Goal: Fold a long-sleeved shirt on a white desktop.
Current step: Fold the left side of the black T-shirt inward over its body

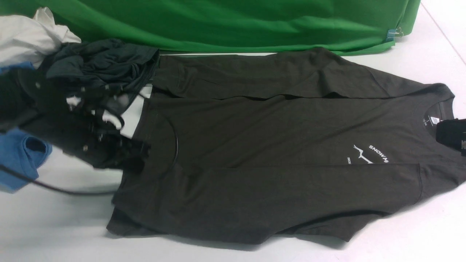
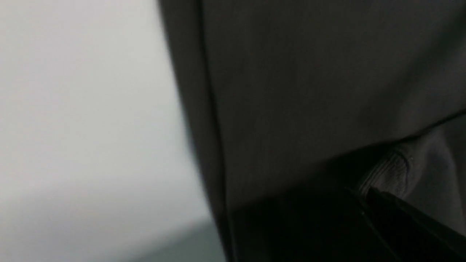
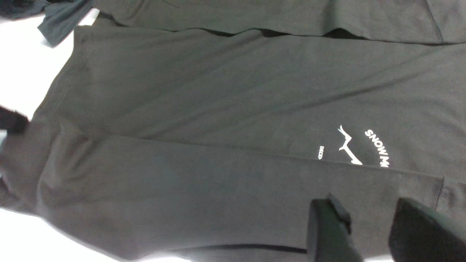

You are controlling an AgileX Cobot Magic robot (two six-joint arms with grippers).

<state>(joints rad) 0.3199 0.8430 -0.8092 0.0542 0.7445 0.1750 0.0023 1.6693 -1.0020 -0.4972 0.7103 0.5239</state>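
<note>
Centrally, the long-sleeved shirt (image 1: 276, 145) lies flat and sideways on the white tabletop (image 1: 54, 229), with its collar to the right and its hem to the left. The cloth is a dark brownish black with a matte cotton look. Both sleeves are folded inward over the body. The far sleeve (image 1: 255, 76) runs along the far edge, and the near sleeve (image 1: 273, 189) runs along the near part of the chest. White lettering (image 1: 378, 153) and a thin mountain line show on the chest, and the near sleeve's edge covers part of the print. A small white neck label (image 1: 433, 120) sits inside the collar.

My left claw (image 1: 140, 151) is at the hem, its jaws drawn together and pinching the fabric. In the right wrist view, creases run toward that spot. In the left wrist view the fingers (image 2: 407, 222) are dark and blurred against a ribbed edge of cloth. My right claw (image 3: 367, 203) hangs over the shoulder end of the near sleeve, beside the collar. Its jaws stand apart and grip nothing.

The tabletop is smooth and pale, and bare along the near side and to the right. A green cloth (image 1: 236, 22) is draped across the far side. At far left there is a heap made of a charcoal garment (image 1: 105, 62), a white garment (image 1: 25, 36) and a blue shirt (image 1: 18, 153). A dark cable (image 1: 54, 187) trails over the tabletop there.
</note>
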